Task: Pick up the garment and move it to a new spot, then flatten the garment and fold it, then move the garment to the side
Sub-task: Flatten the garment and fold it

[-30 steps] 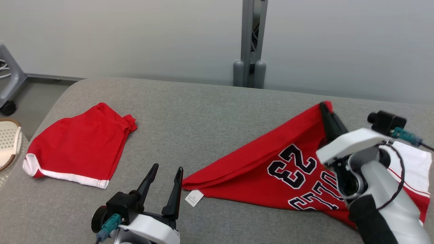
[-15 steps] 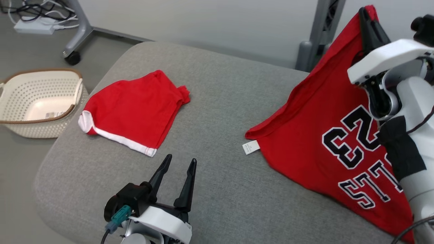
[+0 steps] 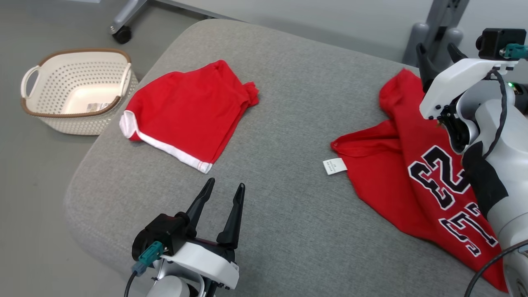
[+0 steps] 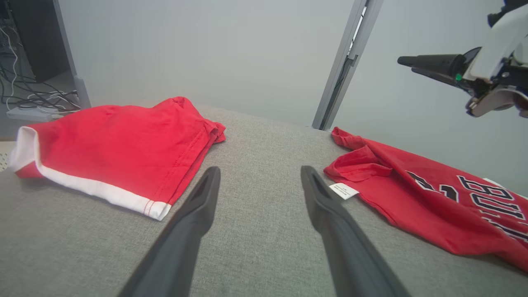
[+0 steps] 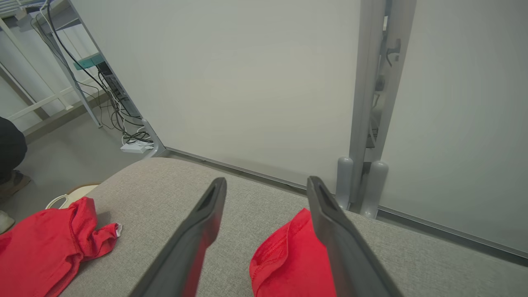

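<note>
Red numbered fabric jersey (image 3: 396, 189) lies rumpled at three o'clock; left gripper (image 3: 225, 186) and right gripper (image 3: 436, 51) gape empty; flattening likely next, via corners.

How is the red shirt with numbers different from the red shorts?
The shirt has black-and-white numbers and letters; the shorts are plain with a white hem. The shirt lies rumpled; the shorts lie flat and neat. Both are red and rest on the grey cushion.

Room: grey padded surface set against a pale panelled wall.
The fabric pad (image 3: 288, 103) had rounded corners. Wall panels (image 5: 247, 82) met at a grey metal post (image 5: 371, 103). The grey floor (image 3: 33, 185) carried a perforated white basket (image 3: 78, 124), a caster (image 3: 122, 35) and tangled cables (image 5: 130, 138).
</note>
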Controlling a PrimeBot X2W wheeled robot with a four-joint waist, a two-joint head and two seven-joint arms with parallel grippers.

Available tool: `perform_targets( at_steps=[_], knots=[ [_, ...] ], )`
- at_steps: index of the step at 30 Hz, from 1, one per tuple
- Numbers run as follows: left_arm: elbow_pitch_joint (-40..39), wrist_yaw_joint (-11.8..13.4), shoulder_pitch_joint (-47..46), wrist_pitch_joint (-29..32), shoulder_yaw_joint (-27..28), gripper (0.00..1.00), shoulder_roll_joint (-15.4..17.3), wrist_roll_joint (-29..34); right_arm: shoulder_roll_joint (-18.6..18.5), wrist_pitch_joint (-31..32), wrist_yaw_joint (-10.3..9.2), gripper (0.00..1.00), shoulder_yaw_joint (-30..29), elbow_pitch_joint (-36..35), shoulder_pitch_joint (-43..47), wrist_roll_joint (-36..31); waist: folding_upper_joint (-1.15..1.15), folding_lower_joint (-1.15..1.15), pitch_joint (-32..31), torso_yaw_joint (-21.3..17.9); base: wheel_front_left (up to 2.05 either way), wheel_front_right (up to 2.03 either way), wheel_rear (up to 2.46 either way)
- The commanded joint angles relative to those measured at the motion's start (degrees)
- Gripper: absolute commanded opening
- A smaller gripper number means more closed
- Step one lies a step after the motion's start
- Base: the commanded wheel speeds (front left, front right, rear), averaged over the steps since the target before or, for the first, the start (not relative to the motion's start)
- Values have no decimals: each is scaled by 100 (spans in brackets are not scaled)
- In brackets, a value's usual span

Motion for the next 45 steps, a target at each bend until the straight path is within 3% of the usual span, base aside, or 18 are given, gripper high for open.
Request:
perform_targets(
  at_steps=[1,8,14,20,25,34,45],
  knots=[
    [-3,21,-105,-21,24,100,19,25,-49,15,-2,100,5,14,5,-34,0,0,-29,-47,0,0,0],
    [46,-37,-60,-21,184,100,19,189,123,-255,-2,100,28,18,182,-3,0,0,-344,-516,0,0,0],
    [31,-75,93,-21,493,100,19,311,226,-654,-2,100,307,-599,822,279,0,0,-789,-1183,0,0,0],
    [0,-105,258,-20,835,100,19,253,-15,-724,-2,100,282,-1965,2028,625,0,0,-1187,-1859,0,0,0],
    [-48,-100,379,-20,1009,100,25,198,-225,-726,-2,100,-164,-3713,3531,307,0,0,-1310,-2334,0,0,0],
    [44,-124,509,-20,1125,100,27,81,-72,-717,-2,100,-746,-5087,5428,-220,0,0,-1381,-2592,0,0,0],
    [160,-145,709,-20,1231,100,21,145,185,-717,-2,100,-1043,-5113,6101,-364,0,0,-1450,-2640,0,0,0]
  ],
)
